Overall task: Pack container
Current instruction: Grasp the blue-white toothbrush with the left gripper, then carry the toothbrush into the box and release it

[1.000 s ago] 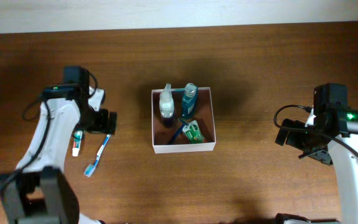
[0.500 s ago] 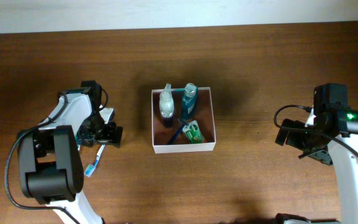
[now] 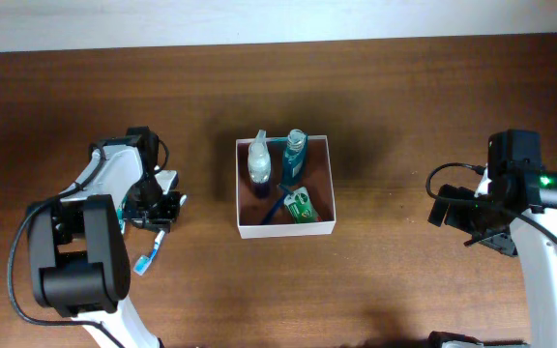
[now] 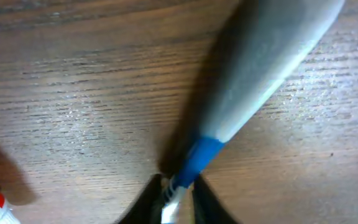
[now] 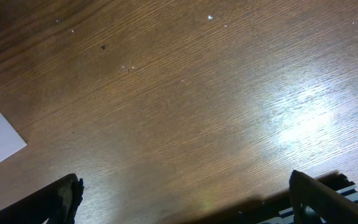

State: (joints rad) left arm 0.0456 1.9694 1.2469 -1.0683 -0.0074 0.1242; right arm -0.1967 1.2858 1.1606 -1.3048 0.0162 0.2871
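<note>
- Sitting in the middle of the surface [image 3: 385,97], the container [image 3: 288,230] lies between the two arms, with bottles [image 3: 258,159] and a green tube [image 3: 300,206] inside.
- Well to the container's left, the left pincer [image 3: 159,211] is down at the wood, its fingers [image 4: 146,205] pinching the thin neck of a blue-and-white toothbrush [image 4: 247,93] that is tipped up at one end.
- Well to the container's right, the right pincer [image 5: 185,199] hangs above the wood, its fingers spread wide with nothing between them.
</note>
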